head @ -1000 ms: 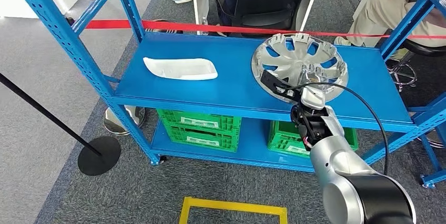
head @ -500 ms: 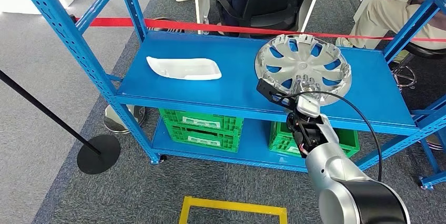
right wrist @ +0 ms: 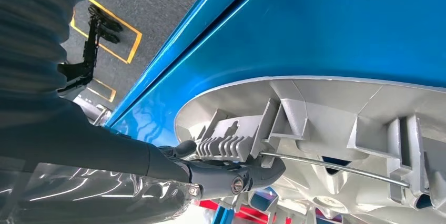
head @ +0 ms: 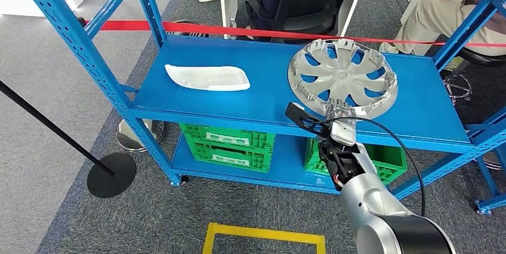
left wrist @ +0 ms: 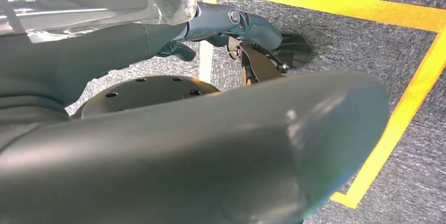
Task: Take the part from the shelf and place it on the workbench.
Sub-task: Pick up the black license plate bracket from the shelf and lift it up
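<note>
A silver wheel cover (head: 342,77) lies flat on the right half of the blue shelf (head: 262,106). My right hand (head: 338,112) is at the cover's near rim at the shelf's front edge. In the right wrist view the dark fingers (right wrist: 221,174) are at a ribbed clip on the wheel cover (right wrist: 336,108) beside its wire ring. My left hand (left wrist: 231,29) hangs over the carpet with its fingers apart and nothing in them.
A white tray-like part (head: 207,77) lies on the shelf's left half. Green crates (head: 227,143) fill the lower level. Red tape (head: 238,30) runs behind the rack, with seated people (head: 441,9) beyond. A yellow floor mark (head: 262,236) and a stanchion base (head: 112,175) lie nearby.
My right hand has drawn back toward me along the shelf's front edge. The wheel cover has stayed where it was on the shelf.
</note>
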Robot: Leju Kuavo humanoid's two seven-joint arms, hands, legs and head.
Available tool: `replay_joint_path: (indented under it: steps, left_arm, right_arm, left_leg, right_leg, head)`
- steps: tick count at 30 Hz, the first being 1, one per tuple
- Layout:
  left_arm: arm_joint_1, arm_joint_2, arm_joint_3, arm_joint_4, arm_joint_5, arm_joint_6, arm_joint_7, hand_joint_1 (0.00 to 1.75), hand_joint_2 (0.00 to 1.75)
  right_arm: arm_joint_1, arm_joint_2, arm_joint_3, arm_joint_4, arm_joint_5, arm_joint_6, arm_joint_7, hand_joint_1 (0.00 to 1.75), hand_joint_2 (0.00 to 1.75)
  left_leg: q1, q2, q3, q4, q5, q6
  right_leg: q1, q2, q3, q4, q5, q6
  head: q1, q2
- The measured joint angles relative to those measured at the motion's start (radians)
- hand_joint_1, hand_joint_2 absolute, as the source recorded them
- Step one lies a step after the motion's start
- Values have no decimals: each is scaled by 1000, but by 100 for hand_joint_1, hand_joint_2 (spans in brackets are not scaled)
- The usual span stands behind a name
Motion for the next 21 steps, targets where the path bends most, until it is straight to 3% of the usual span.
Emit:
replay_joint_path:
  steps: [21]
  left_arm:
    - [0,-1,0,0,-8,-1,-13,0,0]
  right_arm:
    - [4,0,-19,0,3,-20,-16,0,175]
  left_leg:
    - [0,0,0,0,0,0]
  right_leg:
    - [0,0,0,0,0,0]
  head:
    - [0,0]
